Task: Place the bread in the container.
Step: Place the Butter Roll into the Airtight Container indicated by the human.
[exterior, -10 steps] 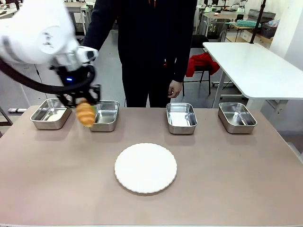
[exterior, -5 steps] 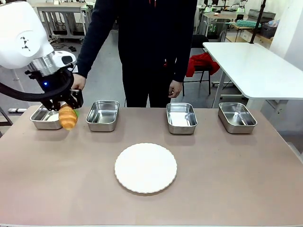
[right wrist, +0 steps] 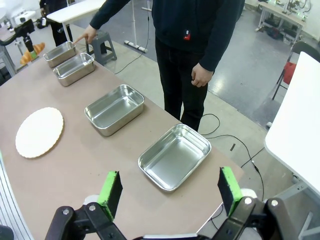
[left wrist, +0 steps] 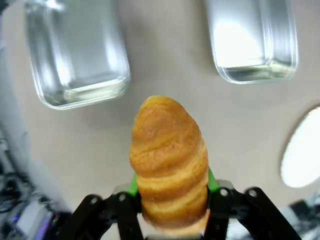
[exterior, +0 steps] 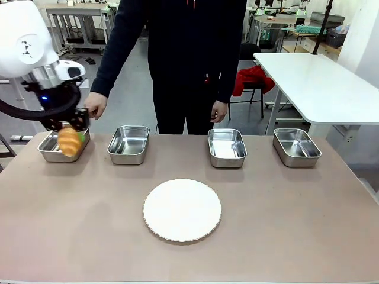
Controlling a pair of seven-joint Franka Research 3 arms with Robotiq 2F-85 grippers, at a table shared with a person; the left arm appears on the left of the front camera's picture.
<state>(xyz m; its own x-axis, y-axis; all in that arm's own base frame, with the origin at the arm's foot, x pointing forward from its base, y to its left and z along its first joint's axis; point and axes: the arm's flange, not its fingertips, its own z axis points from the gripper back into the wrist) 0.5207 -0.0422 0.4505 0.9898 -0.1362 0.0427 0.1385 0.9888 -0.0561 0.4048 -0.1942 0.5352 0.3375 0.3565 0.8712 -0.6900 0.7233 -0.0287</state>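
Note:
The bread (exterior: 69, 142), a golden-brown croissant, hangs with my left gripper (exterior: 71, 133) shut on it, just above the leftmost steel container (exterior: 47, 154). In the left wrist view the bread (left wrist: 169, 150) stands between the green pads (left wrist: 132, 185), with two pans (left wrist: 75, 55) (left wrist: 252, 40) beyond it. A person's hand (exterior: 95, 105) points down at that leftmost container (right wrist: 60, 52). My right gripper (right wrist: 170, 192) is open, high over the right end of the table.
Three more steel pans (exterior: 128, 144) (exterior: 227, 147) (exterior: 296, 146) line the far edge. A round white plate (exterior: 182, 210) lies mid-table. The person stands behind the far edge. A white side table (exterior: 314, 83) is at the back right.
My left arm has carried the bread leftward from in front of the second pan to over the leftmost one. The person's hand has come into view beside that pan.

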